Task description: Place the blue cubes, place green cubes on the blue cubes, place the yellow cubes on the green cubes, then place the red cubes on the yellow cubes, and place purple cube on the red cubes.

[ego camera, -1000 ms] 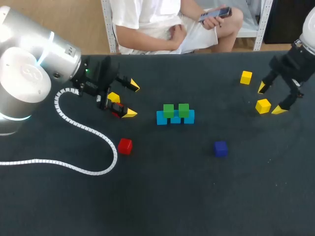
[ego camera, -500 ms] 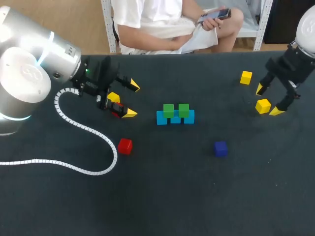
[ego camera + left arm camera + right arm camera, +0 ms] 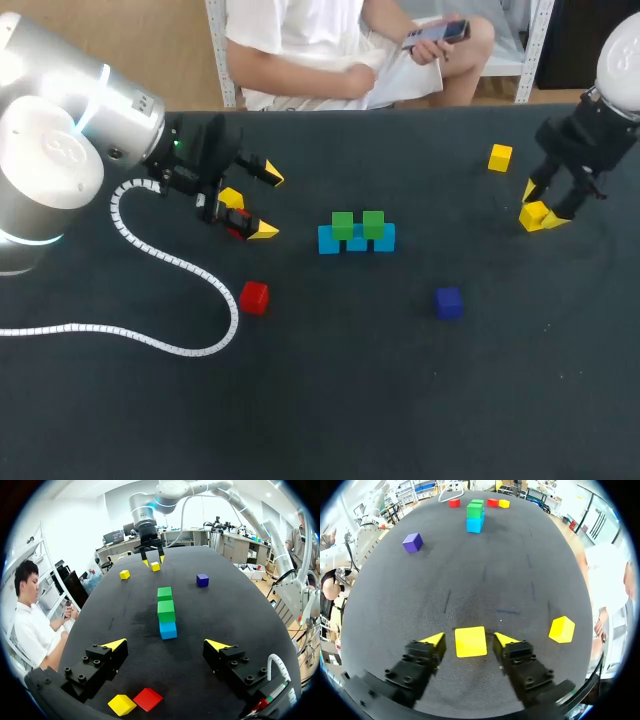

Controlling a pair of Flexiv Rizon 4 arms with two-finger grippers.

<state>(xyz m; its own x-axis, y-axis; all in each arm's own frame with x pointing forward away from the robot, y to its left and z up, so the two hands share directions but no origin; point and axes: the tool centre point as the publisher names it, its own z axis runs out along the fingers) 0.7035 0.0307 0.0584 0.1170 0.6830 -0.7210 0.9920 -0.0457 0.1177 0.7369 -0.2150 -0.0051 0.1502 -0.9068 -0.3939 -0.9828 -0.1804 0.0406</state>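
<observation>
Yellow step. Your right gripper (image 3: 469, 639), narrowly open, straddles the nearer right-hand yellow cube (image 3: 470, 641). Close, lift, carry left onto the green cubes (image 3: 343, 225). Left gripper (image 3: 166, 644) is wide open.
</observation>
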